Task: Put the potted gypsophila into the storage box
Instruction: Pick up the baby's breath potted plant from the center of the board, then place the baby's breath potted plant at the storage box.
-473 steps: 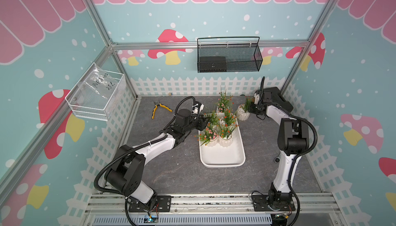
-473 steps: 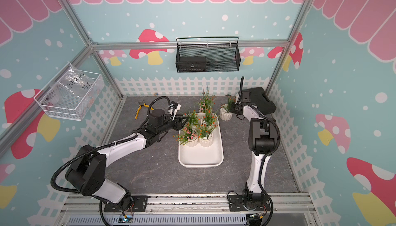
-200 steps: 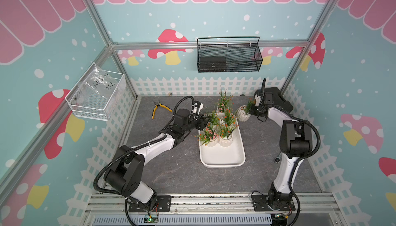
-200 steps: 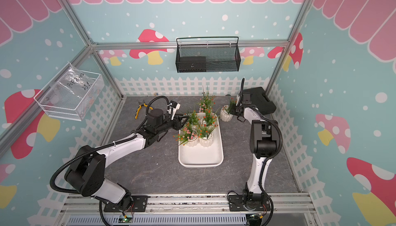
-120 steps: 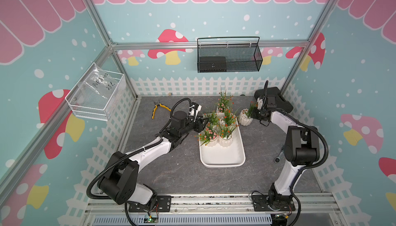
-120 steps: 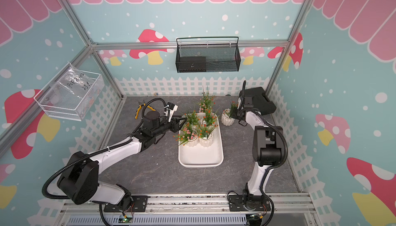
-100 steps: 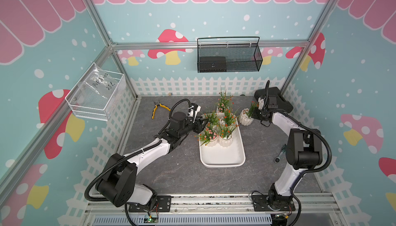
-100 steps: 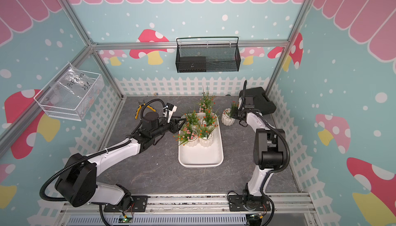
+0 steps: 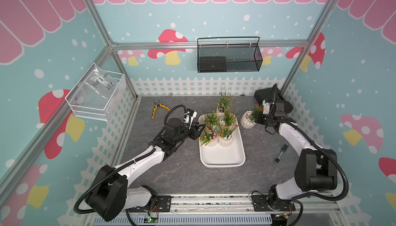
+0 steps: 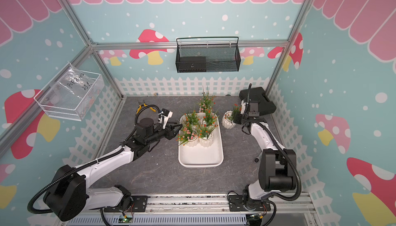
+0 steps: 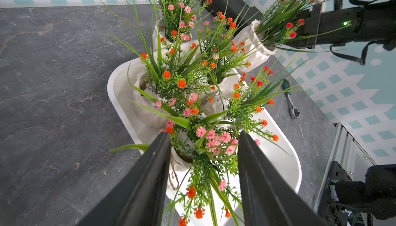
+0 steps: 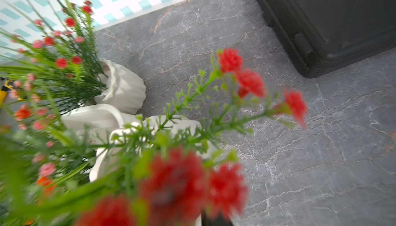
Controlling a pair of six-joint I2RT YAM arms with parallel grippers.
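Observation:
The storage box (image 9: 221, 156) is a shallow white tray in the middle of the table. Several potted gypsophila (image 9: 225, 140) stand crowded at its far end. One more pot (image 9: 222, 107) stands on the table just beyond the far rim. My right gripper (image 9: 257, 116) is shut on the sprigs of another pot (image 9: 248, 123). That pot is tilted, just right of the box's far corner. Whether it touches the table I cannot tell. My left gripper (image 11: 203, 132) stands open at the box's left rim. Loose sprigs of the nearest pot (image 11: 182, 160) lie between its fingers.
A black hard case (image 9: 272, 98) sits in the far right corner behind my right gripper. Yellow-handled pliers (image 9: 159, 109) lie at the far left, a ratchet tool (image 9: 281, 153) near the right fence. A black wire basket (image 9: 228, 57) hangs on the back wall.
My right gripper has carried its tilted pot a little nearer and to the right, its elbow swinging outward. My left arm has drawn back slightly, the gripper staying by the box's rim.

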